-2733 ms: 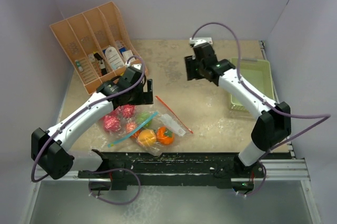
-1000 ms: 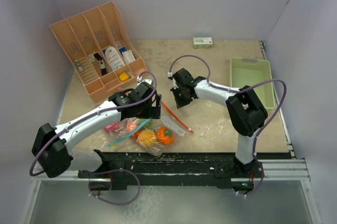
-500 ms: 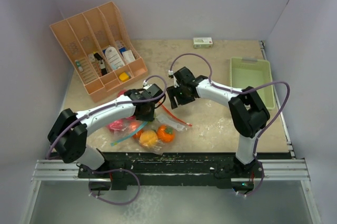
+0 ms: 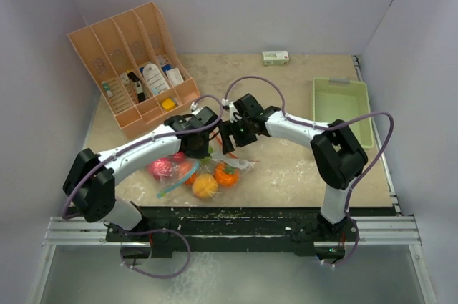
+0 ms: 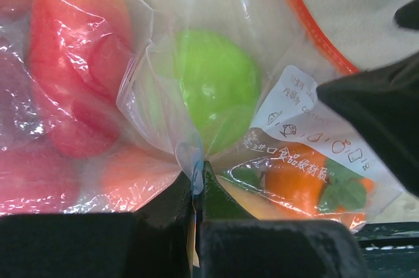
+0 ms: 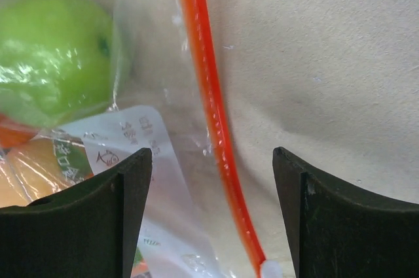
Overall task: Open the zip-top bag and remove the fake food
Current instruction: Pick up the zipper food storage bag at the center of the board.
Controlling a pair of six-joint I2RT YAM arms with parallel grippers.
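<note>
The clear zip-top bag (image 4: 195, 172) lies near the table's front edge. The fake food is inside it: pinkish-red (image 4: 163, 168), yellow-orange (image 4: 205, 187) and orange (image 4: 227, 174) fruits. In the left wrist view my left gripper (image 5: 196, 172) is shut on a fold of the bag's plastic, right below a green fruit (image 5: 213, 88) and beside a red one (image 5: 72, 75). My right gripper (image 6: 211, 160) is open, its fingers (image 6: 131, 212) on either side of the bag's orange-red zip strip (image 6: 208, 88) without touching it. From above, the two grippers meet over the bag's far end (image 4: 215, 143).
An orange divided organiser (image 4: 132, 61) holding small items stands at the back left. A pale green tray (image 4: 342, 107) sits at the right. A small box (image 4: 275, 56) lies by the back wall. The bag's white label (image 6: 131, 140) lies under the right gripper.
My left gripper has moved onto the bag and closed on its plastic. My right gripper has opened and shifted left over the zip strip. The bag has bunched up.
</note>
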